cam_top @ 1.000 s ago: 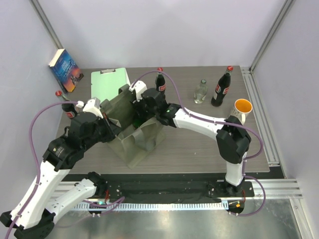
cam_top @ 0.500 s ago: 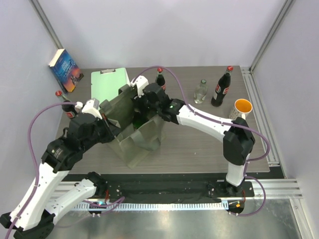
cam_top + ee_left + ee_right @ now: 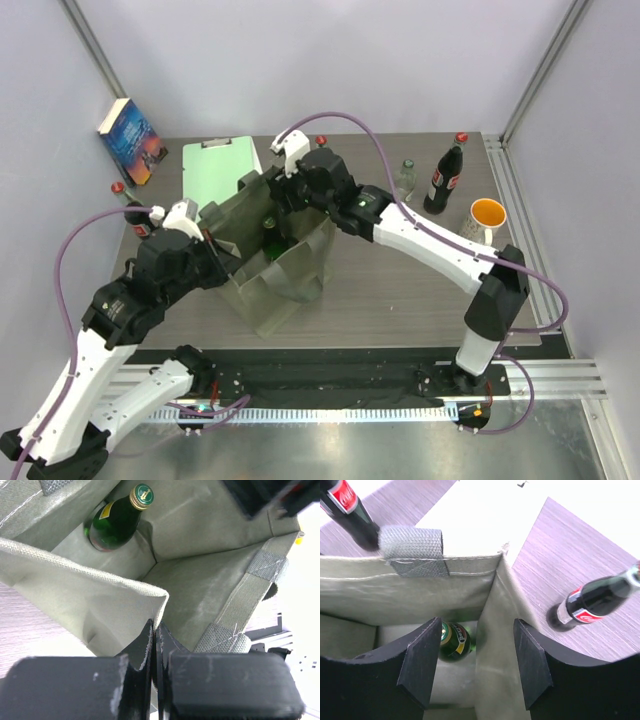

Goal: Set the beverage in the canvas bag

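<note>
1. The right gripper (image 3: 287,200) hangs over the open mouth of the boxy olive-grey canvas bag (image 3: 278,288). Its two black fingers are spread apart and hold nothing.
2. The green glass bottle with a gold cap (image 3: 454,641) stands in the bag, directly below those fingers and clear of them. It leans slightly against the fabric wall. By the look of it, the beverage is already in place.
3. The left gripper (image 3: 154,630) is pressed together on the near rim of the bag, pinching a fold of canvas and holding that wall up and open.
4. The first risk is a snag. A grey woven strap handle (image 3: 412,550) is stitched to the rim close to the right gripper. A lift that drifts sideways could hook the strap and drag the bag along.
5. The second risk is slump. The canvas is soft and creased, and the near wall seems to stand mainly because it is pinched. If the left gripper lets go abruptly, the wall may fold inward and push the leaning bottle over.
6. The third risk is collision. A dark cola bottle with a red cap (image 3: 320,146) stands just behind the right arm. Another cola bottle (image 3: 444,178), a clear glass bottle (image 3: 403,182) and an orange cup (image 3: 487,216) stand near its likely path back. A wide swing could knock any of them over.
</note>
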Action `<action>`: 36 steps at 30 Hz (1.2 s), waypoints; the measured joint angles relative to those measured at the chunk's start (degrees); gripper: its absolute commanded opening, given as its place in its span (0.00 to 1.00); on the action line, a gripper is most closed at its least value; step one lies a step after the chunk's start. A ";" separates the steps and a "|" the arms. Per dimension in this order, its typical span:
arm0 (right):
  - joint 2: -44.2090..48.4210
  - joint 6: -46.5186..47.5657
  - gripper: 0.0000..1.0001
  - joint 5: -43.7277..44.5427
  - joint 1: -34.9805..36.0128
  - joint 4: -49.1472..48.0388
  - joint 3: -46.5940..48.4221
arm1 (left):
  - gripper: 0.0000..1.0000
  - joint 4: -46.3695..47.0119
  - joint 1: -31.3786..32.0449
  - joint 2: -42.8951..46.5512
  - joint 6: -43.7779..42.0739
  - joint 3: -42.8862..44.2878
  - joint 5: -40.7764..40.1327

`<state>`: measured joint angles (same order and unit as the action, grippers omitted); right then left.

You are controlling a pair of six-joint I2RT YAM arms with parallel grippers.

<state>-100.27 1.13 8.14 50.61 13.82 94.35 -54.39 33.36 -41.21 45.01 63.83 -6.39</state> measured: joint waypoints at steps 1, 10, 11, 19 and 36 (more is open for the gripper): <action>0.70 -0.37 0.65 0.07 -0.02 0.81 0.55 | 0.00 -0.07 0.00 0.09 0.00 -0.02 -0.02; 6.91 -5.62 0.63 1.03 -0.50 11.08 7.26 | 0.00 -0.39 0.00 0.22 -0.09 -0.15 -0.04; 7.17 -6.03 0.63 1.44 -0.52 12.31 8.35 | 0.00 -0.39 0.00 0.22 -0.09 -0.15 -0.04; 9.29 -8.52 0.63 7.08 -3.08 23.21 13.03 | 0.32 -0.44 0.00 0.20 -0.35 -0.22 0.00; 8.70 -13.62 0.65 18.18 -32.94 36.96 16.59 | 0.73 -4.50 0.00 2.38 -1.36 -0.04 -1.88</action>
<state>-91.57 -12.49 26.33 17.67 50.78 110.93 -58.89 33.36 -38.83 43.66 63.79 -8.27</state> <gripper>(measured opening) 0.641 0.720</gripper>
